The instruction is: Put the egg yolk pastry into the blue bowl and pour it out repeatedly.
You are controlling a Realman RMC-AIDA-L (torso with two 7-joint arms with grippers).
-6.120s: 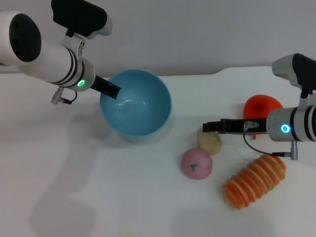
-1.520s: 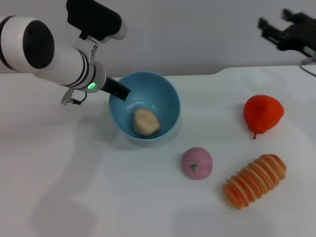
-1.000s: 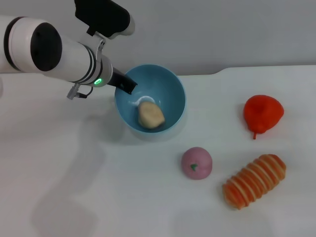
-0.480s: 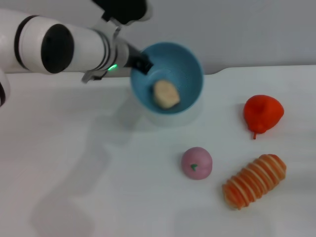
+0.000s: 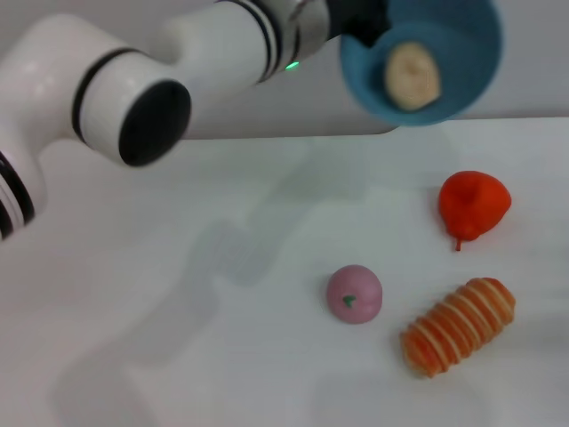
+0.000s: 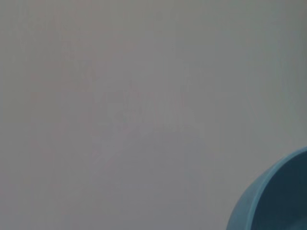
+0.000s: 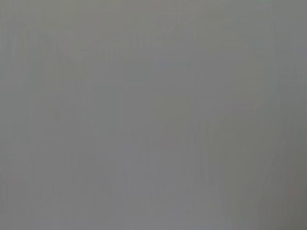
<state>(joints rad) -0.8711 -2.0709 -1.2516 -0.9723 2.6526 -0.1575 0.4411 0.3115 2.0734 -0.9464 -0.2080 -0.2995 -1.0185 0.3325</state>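
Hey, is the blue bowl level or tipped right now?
Tipped: the blue bowl, raised by the left gripper, shows its inside, with the egg yolk pastry against its wall.

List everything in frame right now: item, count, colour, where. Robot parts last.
blue bowl: 1, light blue, lifted off the table at the far right, tipped with its opening toward the head camera; a piece of its rim also shows in the left wrist view
egg yolk pastry: 1, pale cream-beige, inside the bowl
red fruit: 1, red-orange, on the table at the right
pink ball: 1, pink-mauve with a green mark, on the table, nearer the robot than the red fruit
ridged bread: 1, orange and cream, on the table near right
table: 1, white
left gripper: 1, dark, at the bowl's rim, holding it up; arm white with black bands
right gripper: not in view
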